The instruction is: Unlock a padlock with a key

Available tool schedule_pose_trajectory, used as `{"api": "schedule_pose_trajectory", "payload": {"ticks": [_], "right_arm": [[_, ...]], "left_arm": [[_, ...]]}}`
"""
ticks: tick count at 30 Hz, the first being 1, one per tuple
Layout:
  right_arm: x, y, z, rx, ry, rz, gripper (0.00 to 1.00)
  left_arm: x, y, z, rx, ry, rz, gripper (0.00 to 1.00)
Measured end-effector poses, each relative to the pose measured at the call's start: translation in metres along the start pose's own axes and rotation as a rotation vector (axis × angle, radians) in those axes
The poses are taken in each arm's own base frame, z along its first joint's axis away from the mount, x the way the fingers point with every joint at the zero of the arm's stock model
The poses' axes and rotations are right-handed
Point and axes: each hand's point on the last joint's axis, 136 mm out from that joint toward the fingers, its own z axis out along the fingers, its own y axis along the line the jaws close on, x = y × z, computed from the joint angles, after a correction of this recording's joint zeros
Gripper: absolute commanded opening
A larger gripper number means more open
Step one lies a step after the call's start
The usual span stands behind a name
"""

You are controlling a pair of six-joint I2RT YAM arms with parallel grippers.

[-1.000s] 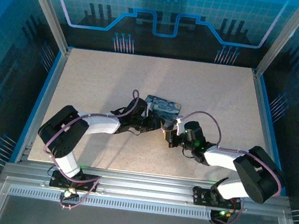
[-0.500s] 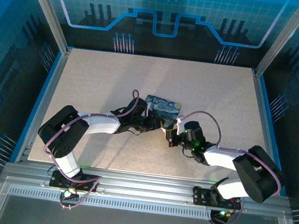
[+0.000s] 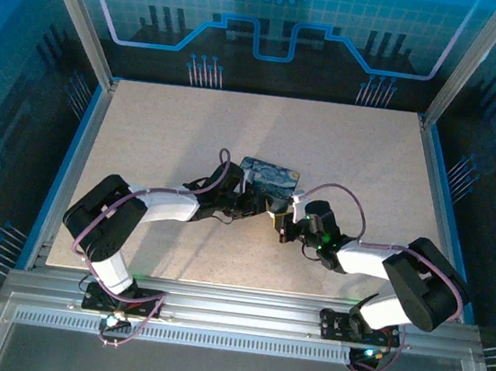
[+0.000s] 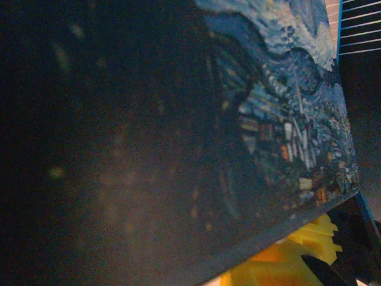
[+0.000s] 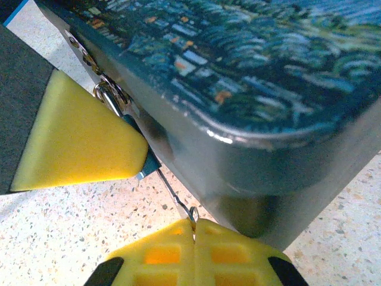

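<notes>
In the right wrist view my right gripper [image 5: 194,229] is shut on the key [image 5: 172,193], a slim grey blade pinched by its ring end. The key's tip points up-left into the padlock [image 5: 144,165], whose grey-blue body pokes out from behind a yellow finger [image 5: 77,140] of my left gripper. The thin silver shackle [image 5: 107,95] hangs from the tin's hasp. From above, the left gripper [image 3: 262,205] and right gripper [image 3: 281,227] meet at the near edge of the tin [image 3: 269,177]; padlock and key are too small to see there.
The dark-blue starry-night tin [image 5: 238,71] looms right over the key and both grippers. Its lid [image 4: 286,119] lies very close to the left wrist camera. Speckled beige table [image 3: 351,153] spreads around, ringed by a blue rim and metal frame posts.
The right arm has crept slightly left toward the tin and the left gripper. The left arm and the tin hold still.
</notes>
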Motion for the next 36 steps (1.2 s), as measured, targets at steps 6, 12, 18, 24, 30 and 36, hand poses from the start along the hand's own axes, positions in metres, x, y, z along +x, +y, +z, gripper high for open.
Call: {"api": "schedule_pose_trajectory", "payload": {"ticks": [6,12,18,24,30,36], "right_arm": [[-0.0024,0.002,0.0018,-0.013,-0.012,-0.002,0.01],[-0.0036,0.0049,0.0024,-0.03,-0.017,0.004,0.01],[-0.0004,0.0069,0.0054,-0.049,-0.007,0.018,0.01],[0.0017,0.0068,0.0088,-0.057,-0.005,0.021,0.01],[-0.0002,0.0072,0.0089,-0.076,-0.009,0.026,0.0],[-0.0033,0.0046,0.0084,-0.105,-0.013,0.04,0.0]], "left_arm": [[-0.0019,0.0012,-0.0004,-0.004,-0.007,-0.002,0.16],[-0.0036,0.0021,-0.0008,-0.006,-0.012,-0.005,0.16],[-0.0048,0.0024,-0.0012,-0.005,-0.015,-0.028,0.16],[-0.0052,0.0014,-0.0019,-0.003,-0.016,-0.03,0.16],[-0.0065,-0.0027,-0.0047,0.007,-0.022,-0.025,0.16],[-0.0071,-0.0048,-0.0064,0.011,-0.025,-0.02,0.16]]}}
